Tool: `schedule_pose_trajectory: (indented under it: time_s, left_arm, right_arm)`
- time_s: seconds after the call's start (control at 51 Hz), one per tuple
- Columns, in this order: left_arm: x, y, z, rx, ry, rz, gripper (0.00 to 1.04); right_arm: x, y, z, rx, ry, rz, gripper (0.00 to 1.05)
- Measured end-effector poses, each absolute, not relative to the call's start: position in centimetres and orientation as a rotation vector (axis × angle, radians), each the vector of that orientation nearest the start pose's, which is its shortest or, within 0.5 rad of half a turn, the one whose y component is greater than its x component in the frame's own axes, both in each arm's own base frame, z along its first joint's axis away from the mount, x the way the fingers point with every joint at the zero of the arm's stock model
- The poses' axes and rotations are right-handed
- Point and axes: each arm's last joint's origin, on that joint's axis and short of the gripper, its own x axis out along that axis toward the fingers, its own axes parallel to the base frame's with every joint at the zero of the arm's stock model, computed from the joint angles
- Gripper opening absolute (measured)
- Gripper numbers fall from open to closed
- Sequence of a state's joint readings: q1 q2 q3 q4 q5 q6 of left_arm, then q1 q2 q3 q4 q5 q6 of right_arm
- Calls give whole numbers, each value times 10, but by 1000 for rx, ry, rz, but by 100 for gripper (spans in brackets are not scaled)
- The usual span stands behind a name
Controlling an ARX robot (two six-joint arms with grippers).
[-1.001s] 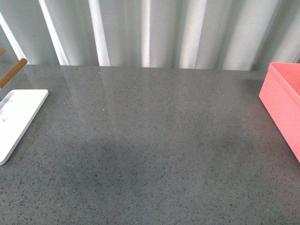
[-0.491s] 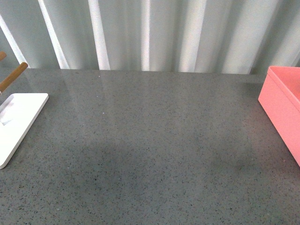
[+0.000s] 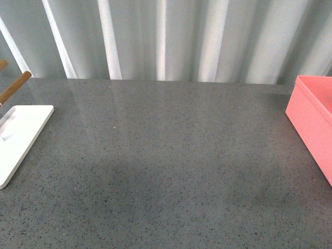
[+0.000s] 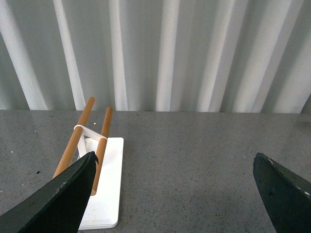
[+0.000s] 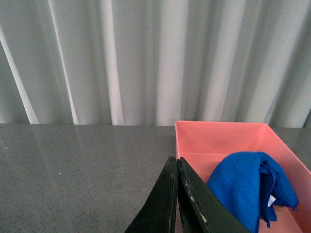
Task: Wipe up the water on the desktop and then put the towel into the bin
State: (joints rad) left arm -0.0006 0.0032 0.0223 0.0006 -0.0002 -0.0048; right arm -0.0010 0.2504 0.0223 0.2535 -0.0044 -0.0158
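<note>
Fingers first: your left gripper [image 4: 175, 194] has its two dark fingers [image 4: 58, 199] spread wide apart with nothing between them, hanging above the glossy dark-grey speckled desktop [image 3: 166, 171]. Beside it, at the left edge of the tabletop, you have a flat white rectangular tray [image 3: 18, 137] carrying a rack of two slanted wooden rods [image 4: 85, 141] joined by a white band.

Across the middle, the tabletop shows only soft reflections of the pale pleated curtain [image 3: 166, 39] that hangs behind its far edge — whether any water is on the surface you cannot tell.

At the right edge stands the salmon-pink rectangular plastic bin [image 3: 314, 122], cut off by the front view's border. Your right gripper [image 5: 177, 194] has its dark fingers pressed together, gripping nothing, just beside the bin's near wall as the wrist view shows it. The bright blue fuzzy microfibre towel [image 5: 248, 187] lies crumpled inside the bin — bunched against one wall, a small white tag showing at its edge. Neither arm appears in the front view.
</note>
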Motion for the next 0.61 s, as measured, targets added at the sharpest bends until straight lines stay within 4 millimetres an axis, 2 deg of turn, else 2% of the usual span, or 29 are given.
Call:
schedule_pose_trajectory:
  time_s: [0.275, 0.412, 0.608]
  left_arm:
    - [96, 0, 171, -5, -20, 0, 98]
    - [97, 0, 171, -5, -19, 0, 98]
    - [96, 0, 171, -5, -20, 0, 98]
  right_arm:
    - [108, 0, 174, -13, -26, 3, 3]
    - [97, 0, 171, -11, -20, 2, 3]
    - [97, 0, 171, -11, -19, 2, 4]
